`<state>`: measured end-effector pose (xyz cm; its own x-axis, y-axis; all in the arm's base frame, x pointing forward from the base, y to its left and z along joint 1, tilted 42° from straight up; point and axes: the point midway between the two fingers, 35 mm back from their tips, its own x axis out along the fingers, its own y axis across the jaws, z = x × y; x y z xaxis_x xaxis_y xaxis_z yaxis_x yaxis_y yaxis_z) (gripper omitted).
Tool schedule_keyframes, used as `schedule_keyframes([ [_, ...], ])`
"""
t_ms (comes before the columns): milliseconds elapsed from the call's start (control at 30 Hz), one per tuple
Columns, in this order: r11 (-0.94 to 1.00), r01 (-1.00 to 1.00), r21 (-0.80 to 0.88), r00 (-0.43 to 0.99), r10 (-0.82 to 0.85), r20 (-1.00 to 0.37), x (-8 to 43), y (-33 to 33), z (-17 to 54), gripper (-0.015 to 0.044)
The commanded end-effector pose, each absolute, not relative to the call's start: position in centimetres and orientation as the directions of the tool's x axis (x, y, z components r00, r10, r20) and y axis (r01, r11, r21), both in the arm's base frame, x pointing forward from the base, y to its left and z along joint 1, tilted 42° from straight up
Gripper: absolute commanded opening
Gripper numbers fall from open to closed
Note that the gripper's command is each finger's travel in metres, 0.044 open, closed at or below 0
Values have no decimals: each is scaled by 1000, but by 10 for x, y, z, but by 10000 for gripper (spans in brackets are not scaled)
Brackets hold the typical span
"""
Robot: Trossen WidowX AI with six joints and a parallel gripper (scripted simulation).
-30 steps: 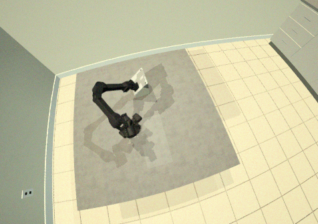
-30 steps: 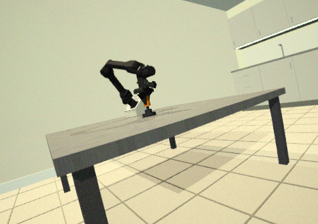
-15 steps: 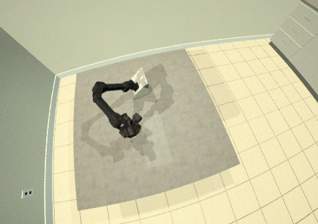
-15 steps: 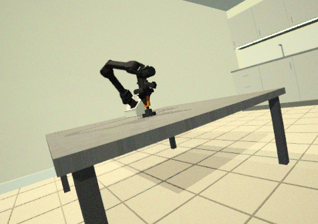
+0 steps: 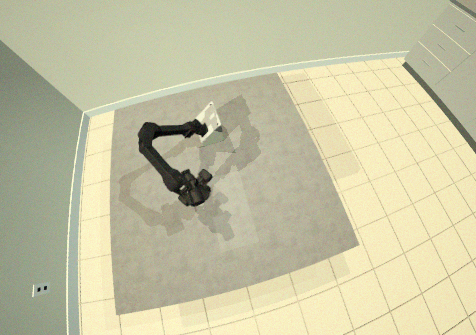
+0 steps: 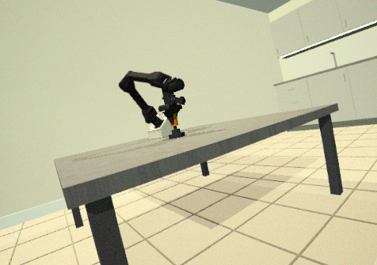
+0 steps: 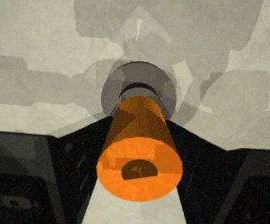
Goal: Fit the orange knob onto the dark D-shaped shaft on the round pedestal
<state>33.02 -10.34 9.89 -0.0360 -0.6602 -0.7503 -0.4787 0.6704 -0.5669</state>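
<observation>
The orange knob (image 6: 175,120) (image 7: 139,190) is held upright between my gripper's fingers. My gripper (image 6: 174,121) (image 7: 138,123) is shut on it and points down over the round pedestal (image 6: 177,134) (image 7: 113,95). In the exterior view the knob's lower end is above the pedestal's wide base, with a narrow dark part showing between them. The wrist view shows the knob's D-shaped hole from above, its flat side toward the bottom of the frame. The knob covers the shaft's top, so I cannot tell whether the two touch. In the top view the arm hides knob and pedestal.
The pedestal stands on the grey table (image 5: 300,207) (image 6: 131,169). The arm's base is on a white plate (image 5: 211,114) (image 6: 152,130) behind the pedestal in the exterior view. Shadows of the arm fall across the table.
</observation>
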Motion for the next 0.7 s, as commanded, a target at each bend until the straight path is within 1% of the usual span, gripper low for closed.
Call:
schedule_keyframes([
  [0,659,-498,-563,-28,-661,-749,333,-102,102,0],
  [200,583,-648,-490,-28,-661,-750,335,-101,102,0],
  [667,583,-648,-490,-28,-661,-749,332,-103,99,0],
])
